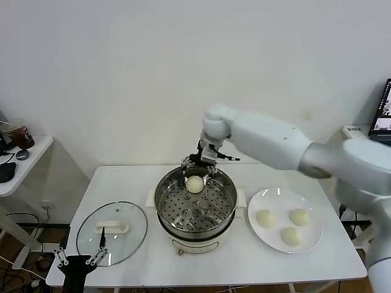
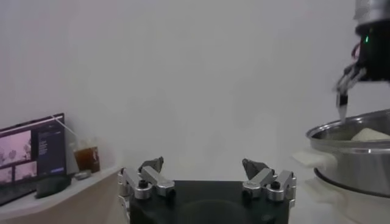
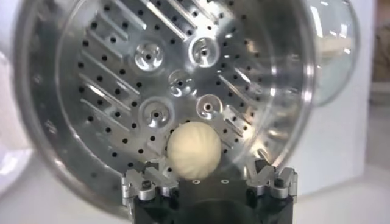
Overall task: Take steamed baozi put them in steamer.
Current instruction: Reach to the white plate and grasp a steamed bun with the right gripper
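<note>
The shiny steamer (image 1: 204, 215) stands mid-table on its cream base. One baozi (image 1: 194, 184) lies inside it by the far wall. My right gripper (image 1: 199, 167) hangs just above that bun, open, its fingers spread wider than the bun and not gripping it. In the right wrist view the bun (image 3: 193, 151) rests on the perforated floor (image 3: 122, 79) in front of the gripper (image 3: 206, 167). Three more baozi (image 1: 265, 218) (image 1: 299, 217) (image 1: 291, 236) lie on the white plate (image 1: 280, 198). Near the front left table edge my left gripper (image 1: 78, 259) (image 2: 204, 164) waits open and empty.
The glass lid (image 1: 112, 233) with its cream handle lies flat at the table's front left, just beyond the left gripper. A small side table (image 1: 21, 162) with a cup stands further left. A laptop (image 1: 383, 116) sits at the far right.
</note>
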Tool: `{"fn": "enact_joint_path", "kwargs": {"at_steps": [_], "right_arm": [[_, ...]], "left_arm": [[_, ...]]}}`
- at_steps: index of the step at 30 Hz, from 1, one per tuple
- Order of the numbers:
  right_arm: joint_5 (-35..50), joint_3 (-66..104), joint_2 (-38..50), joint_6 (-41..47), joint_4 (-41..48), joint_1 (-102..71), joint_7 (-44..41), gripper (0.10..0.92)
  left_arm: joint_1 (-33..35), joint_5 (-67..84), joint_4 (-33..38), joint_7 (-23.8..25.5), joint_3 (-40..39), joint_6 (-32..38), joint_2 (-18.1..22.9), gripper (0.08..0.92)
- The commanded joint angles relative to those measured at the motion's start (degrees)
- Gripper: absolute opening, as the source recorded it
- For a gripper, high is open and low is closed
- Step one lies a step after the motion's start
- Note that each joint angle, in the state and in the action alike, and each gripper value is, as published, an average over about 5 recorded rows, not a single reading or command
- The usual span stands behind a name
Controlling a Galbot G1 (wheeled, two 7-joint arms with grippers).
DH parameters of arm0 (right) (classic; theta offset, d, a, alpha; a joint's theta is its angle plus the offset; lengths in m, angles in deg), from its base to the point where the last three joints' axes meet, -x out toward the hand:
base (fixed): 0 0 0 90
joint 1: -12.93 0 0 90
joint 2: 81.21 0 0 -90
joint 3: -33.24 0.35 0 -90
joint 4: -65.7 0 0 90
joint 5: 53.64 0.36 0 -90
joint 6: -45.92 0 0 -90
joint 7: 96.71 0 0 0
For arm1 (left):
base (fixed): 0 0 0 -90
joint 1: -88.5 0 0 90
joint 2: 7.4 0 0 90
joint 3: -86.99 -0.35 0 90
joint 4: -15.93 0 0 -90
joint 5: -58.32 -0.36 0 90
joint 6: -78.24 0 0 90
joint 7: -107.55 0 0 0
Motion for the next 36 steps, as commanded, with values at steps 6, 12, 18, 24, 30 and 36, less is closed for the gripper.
{"fn": "enact_joint_path", "kwargs": {"at_steps": [6, 12, 18, 24, 30, 36], "right_arm": [[16.69, -6.63, 32.31, 40.74, -24.02, 9.03, -4.58, 0.823], [13.46, -5.16, 42.52, 46.52, -25.64, -0.89, -2.77, 0.823], [11.56, 3.01, 44.09, 44.86, -22.58, -13.66, -1.93, 0.823], [7.67, 7.48, 42.3, 42.2, -20.55, -20.21, -0.49, 0.823], [3.65, 13.04, 38.64, 41.14, -16.11, -27.81, 1.48, 0.823], [-0.18, 17.21, 33.46, 37.83, -10.71, -32.54, 2.53, 0.823]], "left_arm": [[-1.54, 8.35, 3.9, 1.54, -0.22, -18.04, -2.0, 0.823], [-3.6, 8.63, 2.42, 4.43, 1.33, -19.44, -1.18, 0.823], [-3.97, 6.85, 2.06, 5.56, 2.28, -19.28, -0.67, 0.823], [-4.15, 5.14, 1.68, 5.08, 2.98, -17.46, -0.13, 0.823], [-4.43, 4.89, 1.63, 5.09, 4.01, -17.3, 0.1, 0.823], [-4.2, 4.46, 1.64, 5.16, 4.79, -17.19, 0.12, 0.823]]}}
